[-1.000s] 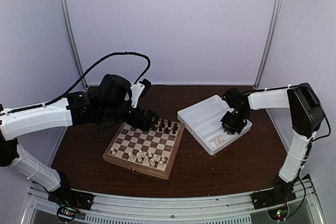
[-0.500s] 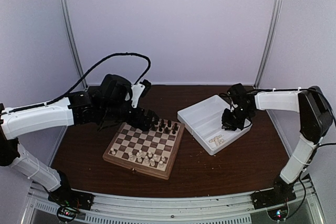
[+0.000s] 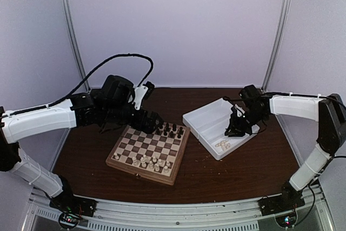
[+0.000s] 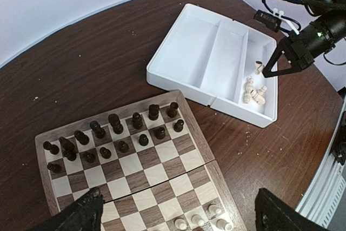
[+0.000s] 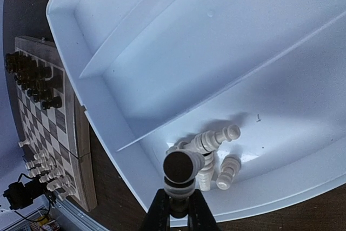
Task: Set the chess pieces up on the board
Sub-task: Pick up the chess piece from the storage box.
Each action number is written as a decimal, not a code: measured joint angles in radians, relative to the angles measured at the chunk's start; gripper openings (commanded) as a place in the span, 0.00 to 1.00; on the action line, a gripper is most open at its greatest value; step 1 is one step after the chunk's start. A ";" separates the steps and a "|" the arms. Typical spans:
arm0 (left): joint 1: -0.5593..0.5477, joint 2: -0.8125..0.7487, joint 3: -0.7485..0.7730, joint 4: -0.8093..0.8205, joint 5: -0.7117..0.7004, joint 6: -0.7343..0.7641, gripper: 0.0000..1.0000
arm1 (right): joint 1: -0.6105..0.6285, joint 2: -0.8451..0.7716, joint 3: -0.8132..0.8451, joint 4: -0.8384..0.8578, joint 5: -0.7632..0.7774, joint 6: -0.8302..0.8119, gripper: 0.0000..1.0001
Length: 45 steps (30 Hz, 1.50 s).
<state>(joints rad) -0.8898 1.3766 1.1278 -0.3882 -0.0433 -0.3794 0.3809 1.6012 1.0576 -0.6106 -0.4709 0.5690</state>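
Note:
My right gripper (image 5: 175,209) is shut on a cream chess piece (image 5: 183,169) and holds it just above the tray's near compartment. The same gripper (image 4: 268,71) and held piece (image 4: 259,67) show in the left wrist view. Several more cream chess pieces (image 5: 216,142) lie in a heap under it. The board (image 3: 183,152) lies left of the tray, with cream pieces (image 3: 151,162) along its near rows. My left gripper (image 3: 154,124) hovers open over the board's far edge. Its two fingers (image 4: 75,217) stand wide apart with nothing between them.
The white tray (image 3: 208,123) has three compartments and sits at an angle right of the board. Dark pieces (image 4: 113,128) fill the board's two far rows. A purple wall closes off the back, and a black cable arcs above the left arm.
My right gripper has closed on a cream piece and lifted it a little off the heap, while its elbow moved out to the right. The left arm has stayed put.

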 measured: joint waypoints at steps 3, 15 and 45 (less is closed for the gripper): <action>0.000 0.001 0.000 0.000 0.002 0.000 0.97 | 0.000 -0.021 -0.036 -0.014 -0.017 -0.008 0.10; 0.000 0.017 0.000 0.002 0.007 0.000 0.98 | -0.001 -0.045 -0.114 -0.060 -0.053 -0.025 0.10; 0.000 0.032 0.000 0.002 0.007 0.003 0.98 | -0.007 -0.039 -0.077 -0.210 0.050 -0.141 0.07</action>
<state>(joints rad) -0.8898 1.4086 1.1278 -0.3859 -0.0364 -0.3763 0.3740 1.5620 0.9806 -0.8204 -0.4213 0.4278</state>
